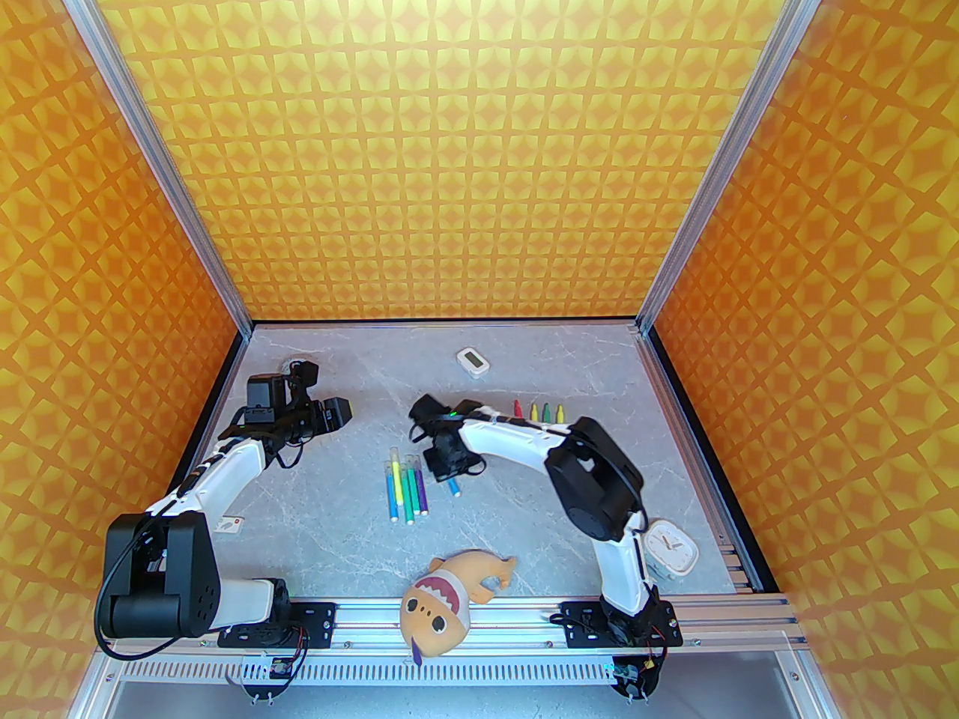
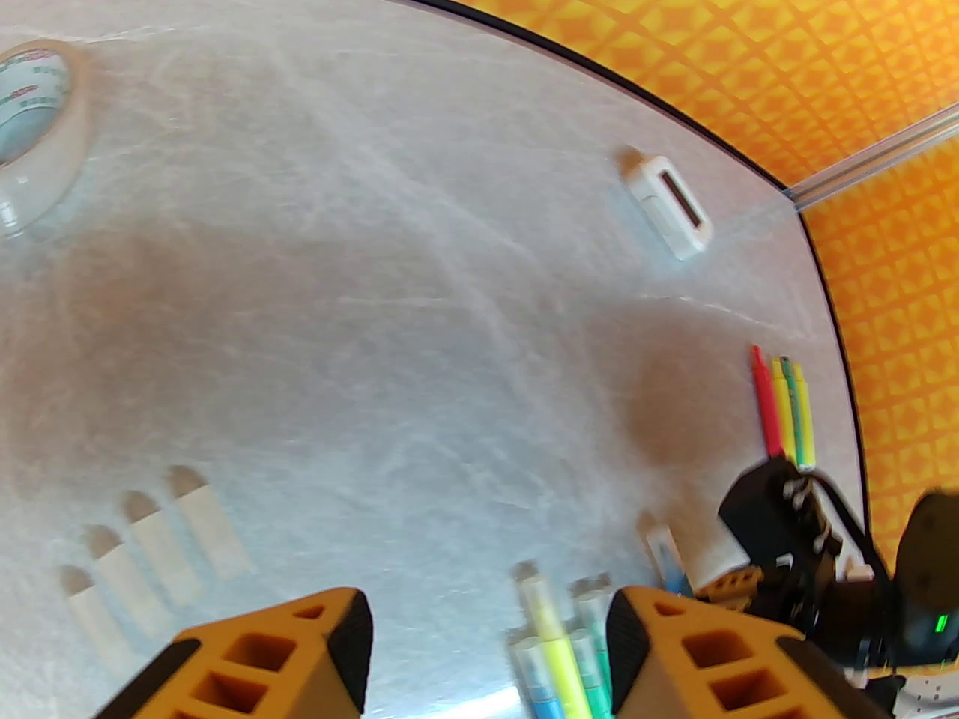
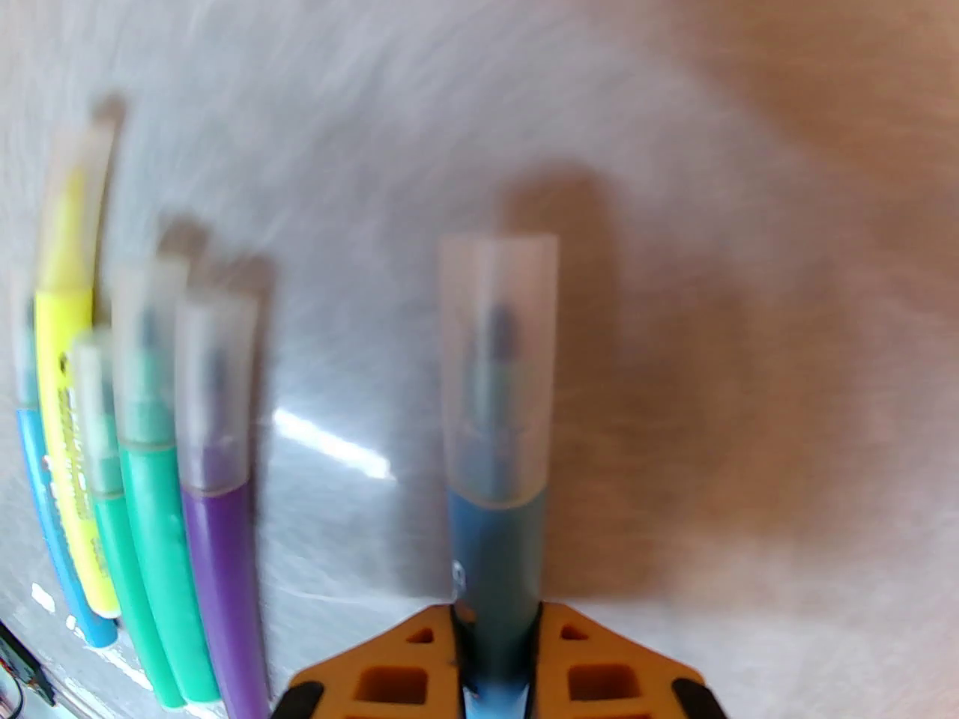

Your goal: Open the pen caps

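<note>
The right gripper (image 3: 494,630) is clamped tight on the barrel of a blue pen (image 3: 494,544), whose translucent cap (image 3: 498,364) is on the pen and points away from the fingers. Beside it on the grey worktop (image 1: 337,536) lies a row of capped pens (image 1: 404,487) in yellow, blue, green and purple, side by side. The left gripper (image 2: 487,641) hangs over the worktop's left side, jaws about half spread, nothing between them. Four loose caps (image 2: 150,551) lie in a row near it, well apart from the uncapped pens (image 1: 541,410) — red, yellow, green — lying by the right arm
</note>
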Robot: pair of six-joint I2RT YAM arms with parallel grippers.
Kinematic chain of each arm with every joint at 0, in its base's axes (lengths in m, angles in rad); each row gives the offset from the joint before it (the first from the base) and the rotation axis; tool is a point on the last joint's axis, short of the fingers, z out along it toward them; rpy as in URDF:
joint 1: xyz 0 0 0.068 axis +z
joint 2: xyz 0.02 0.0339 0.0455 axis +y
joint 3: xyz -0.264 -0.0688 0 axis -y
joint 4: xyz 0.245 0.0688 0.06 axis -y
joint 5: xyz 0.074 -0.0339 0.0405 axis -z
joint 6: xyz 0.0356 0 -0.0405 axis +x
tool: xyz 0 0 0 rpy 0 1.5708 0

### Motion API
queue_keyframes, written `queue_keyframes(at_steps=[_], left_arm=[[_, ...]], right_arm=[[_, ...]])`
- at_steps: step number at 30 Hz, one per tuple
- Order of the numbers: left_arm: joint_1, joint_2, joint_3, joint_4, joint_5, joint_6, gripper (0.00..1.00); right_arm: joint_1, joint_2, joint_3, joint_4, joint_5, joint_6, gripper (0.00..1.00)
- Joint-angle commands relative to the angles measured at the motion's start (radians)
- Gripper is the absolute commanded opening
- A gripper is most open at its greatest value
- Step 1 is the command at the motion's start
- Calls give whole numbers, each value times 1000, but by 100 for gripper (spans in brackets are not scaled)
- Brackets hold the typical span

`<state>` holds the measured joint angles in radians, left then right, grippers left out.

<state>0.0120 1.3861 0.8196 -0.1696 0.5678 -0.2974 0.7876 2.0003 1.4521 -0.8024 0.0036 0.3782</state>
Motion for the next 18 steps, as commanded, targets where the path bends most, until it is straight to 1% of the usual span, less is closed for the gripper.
queue_keyframes(at_steps=[1, 4, 9, 11, 18], left_arm=[[-22, 34, 2, 54, 83, -42, 56], [-55, 62, 21, 76, 109, -67, 56], [-133, 98, 45, 146, 161, -122, 56], [-165, 112, 52, 187, 184, -152, 56], [-233, 162, 71, 287, 237, -226, 55]], right_arm=[[-27, -87, -32, 74, -47, -31, 7], [-57, -136, -87, 160, -108, -39, 6], [-77, -208, -174, 331, -226, -43, 2], [-84, -215, -186, 368, -263, -39, 0], [-88, -244, -224, 457, -337, -51, 0]])
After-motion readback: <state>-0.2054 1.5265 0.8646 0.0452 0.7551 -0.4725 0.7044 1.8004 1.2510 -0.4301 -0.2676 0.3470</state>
